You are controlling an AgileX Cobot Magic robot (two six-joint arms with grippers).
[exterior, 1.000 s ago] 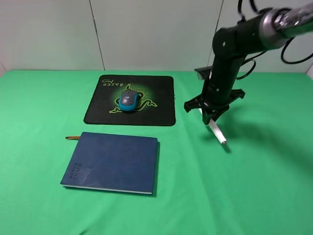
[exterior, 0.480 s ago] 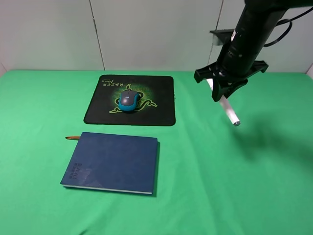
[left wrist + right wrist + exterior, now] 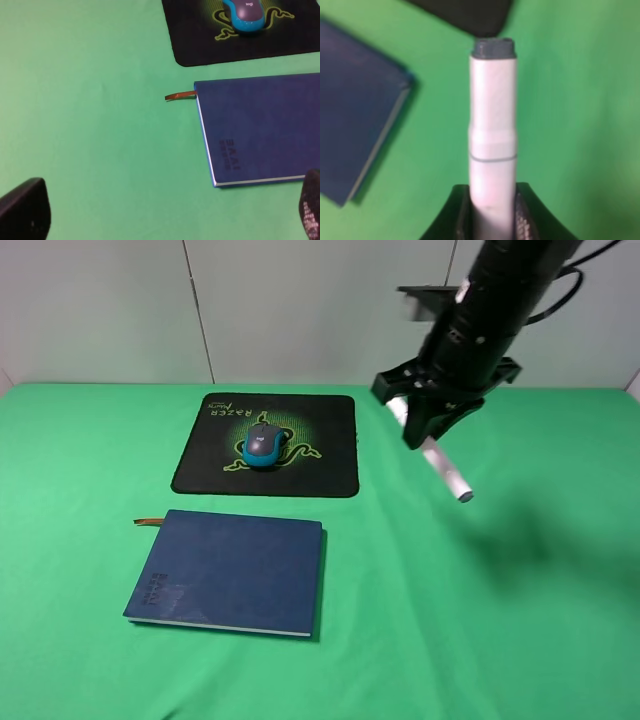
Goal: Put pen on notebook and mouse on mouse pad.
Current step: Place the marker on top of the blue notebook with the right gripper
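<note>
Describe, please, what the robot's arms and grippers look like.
The right arm is black, tubular, with black cables looping off it. Its gripper is a black crossbar with black fingers, pads ribbed. The left fingers are black, rounded.
</note>
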